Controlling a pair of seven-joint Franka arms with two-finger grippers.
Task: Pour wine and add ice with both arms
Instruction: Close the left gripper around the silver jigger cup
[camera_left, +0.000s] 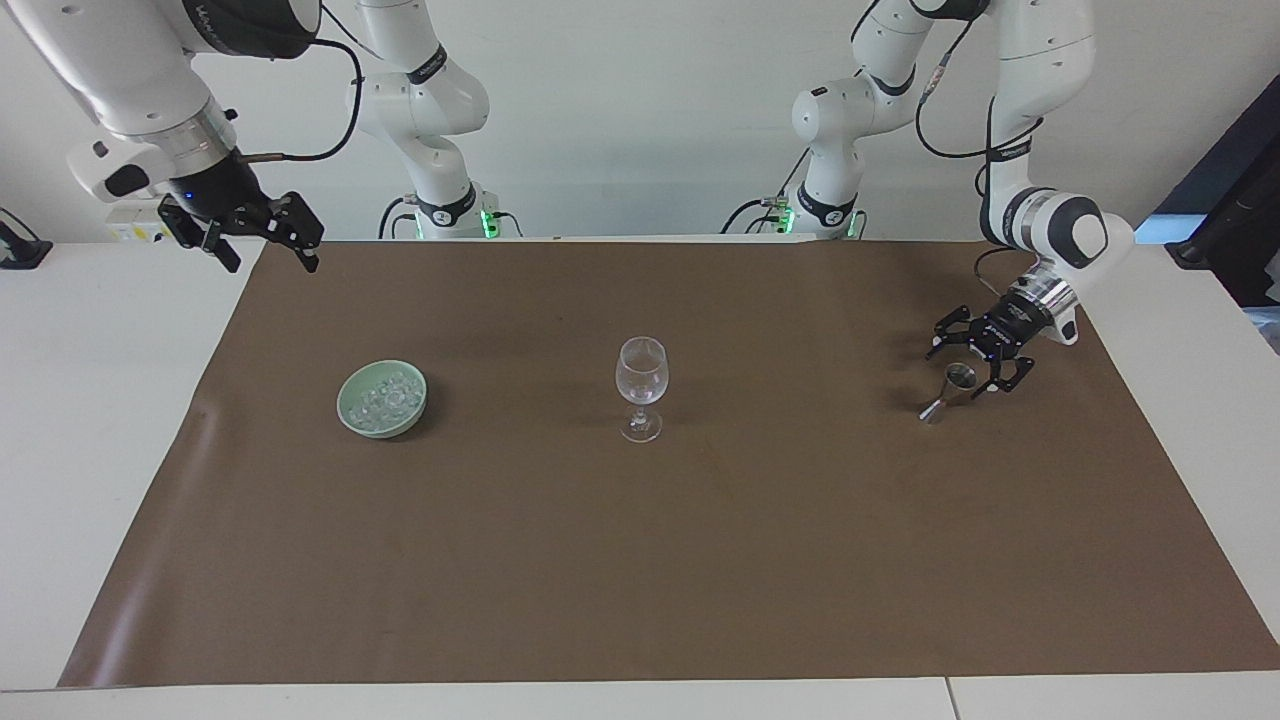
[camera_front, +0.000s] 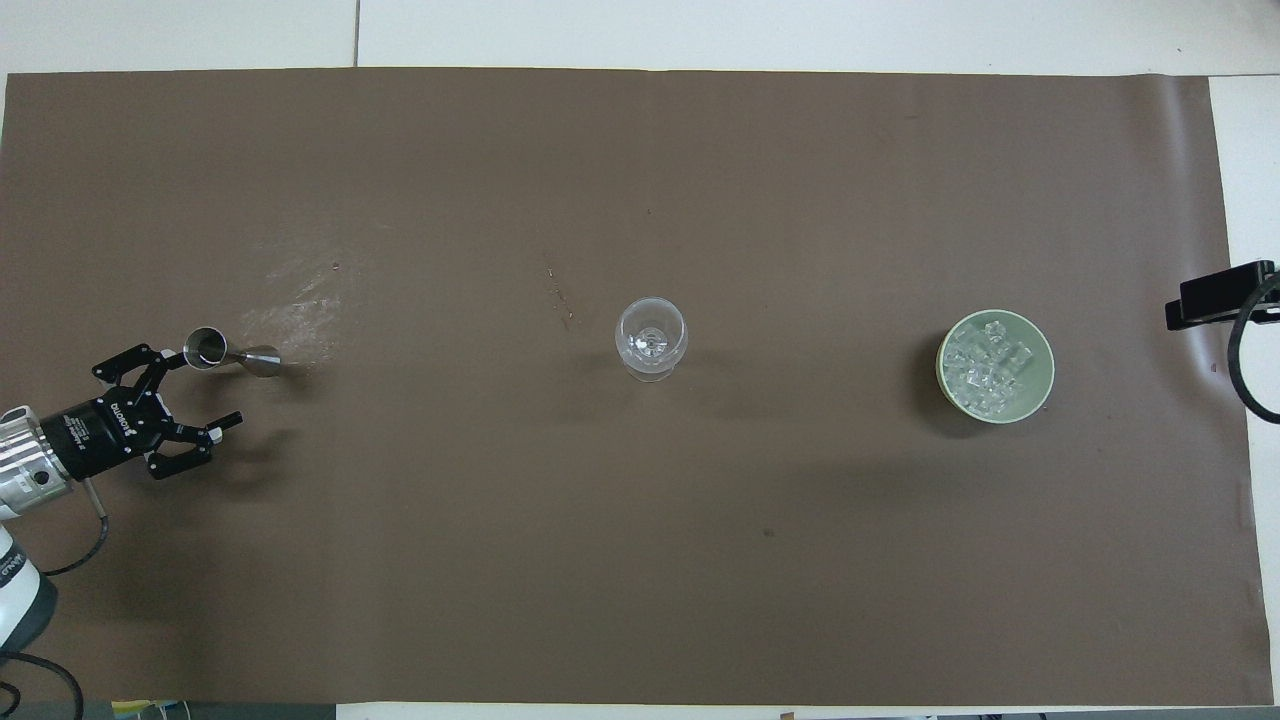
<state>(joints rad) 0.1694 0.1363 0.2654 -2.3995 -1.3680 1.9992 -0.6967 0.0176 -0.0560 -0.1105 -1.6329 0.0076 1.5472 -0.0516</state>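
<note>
One metal measuring cup (camera_left: 947, 392) stands on the brown mat (camera_left: 700, 560) toward the left arm's end, upright. Left gripper (camera_left: 975, 365), fingers spread, is beside it. One wine glass (camera_left: 640, 388) stands mid-mat; one bowl (camera_left: 382, 399) holds ice (camera_front: 988, 362). Right gripper (camera_left: 262, 237) waits open, well apart.

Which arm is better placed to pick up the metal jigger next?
Left. The left gripper hangs open right beside the jigger; the right gripper waits over the mat's right edge, nearest the ice.
</note>
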